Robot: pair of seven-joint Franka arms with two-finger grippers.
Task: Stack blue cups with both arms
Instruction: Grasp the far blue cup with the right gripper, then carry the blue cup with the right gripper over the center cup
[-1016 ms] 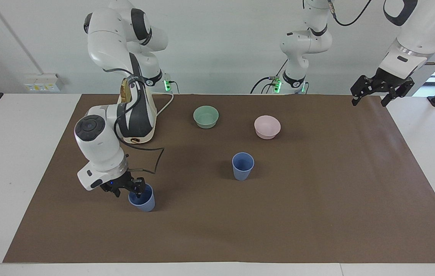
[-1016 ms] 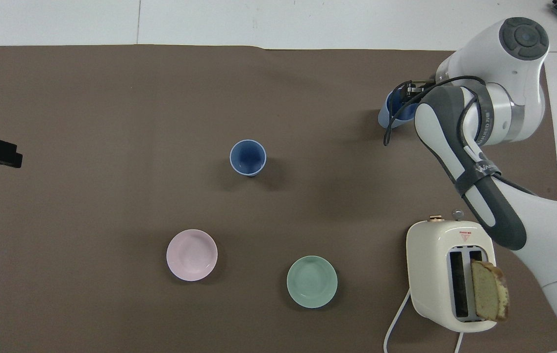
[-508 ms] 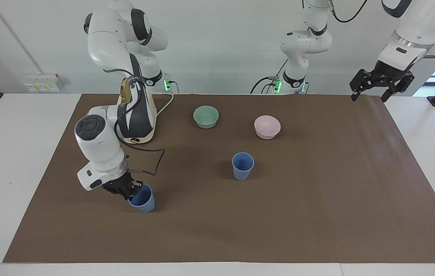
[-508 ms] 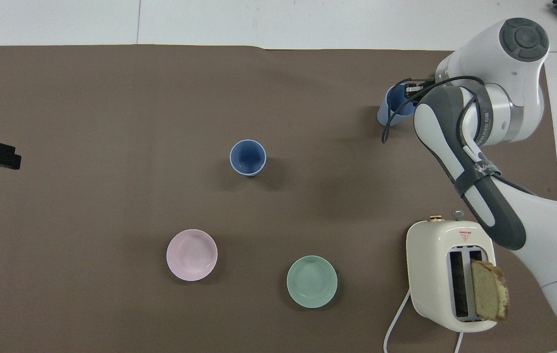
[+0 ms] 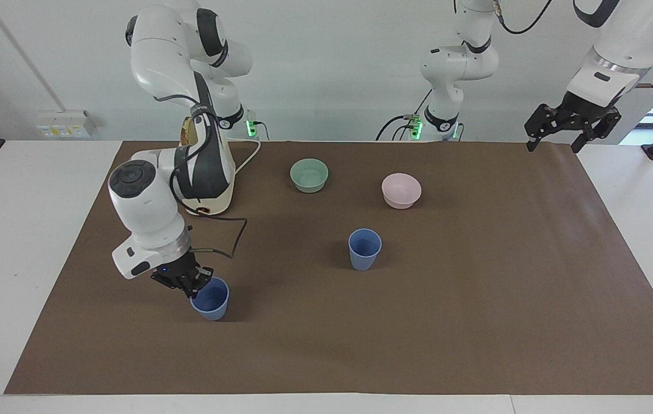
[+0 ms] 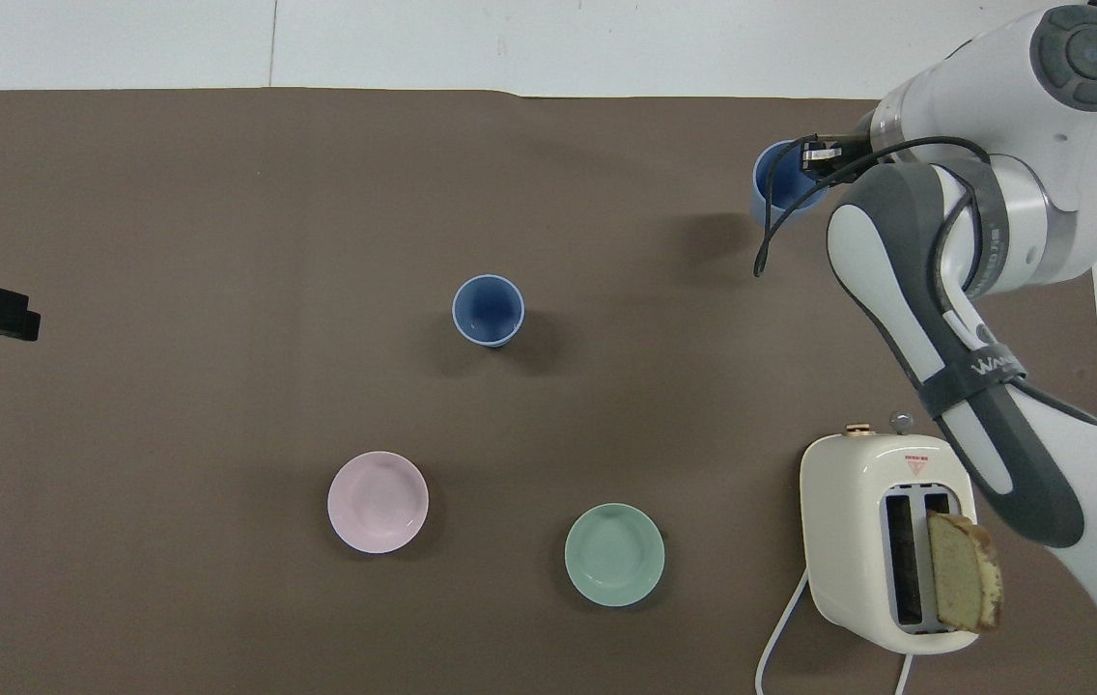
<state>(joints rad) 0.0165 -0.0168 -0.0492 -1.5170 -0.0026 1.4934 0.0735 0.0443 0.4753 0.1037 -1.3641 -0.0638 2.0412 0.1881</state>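
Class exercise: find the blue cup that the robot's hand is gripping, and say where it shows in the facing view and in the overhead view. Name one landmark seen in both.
Facing view: the held cup is low, toward the picture's left edge, under the right hand.
Overhead view: the held cup is high, toward the picture's right edge.
Shared landmark: the toaster, nearer the robots than the cup.

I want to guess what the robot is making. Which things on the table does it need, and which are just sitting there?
Needed:
held blue cup, pinched at its rim by the right tool
standing blue cup, mid-table
left tool, waiting above its table end

Just sitting:
green bowl
pink bowl
toaster with bread
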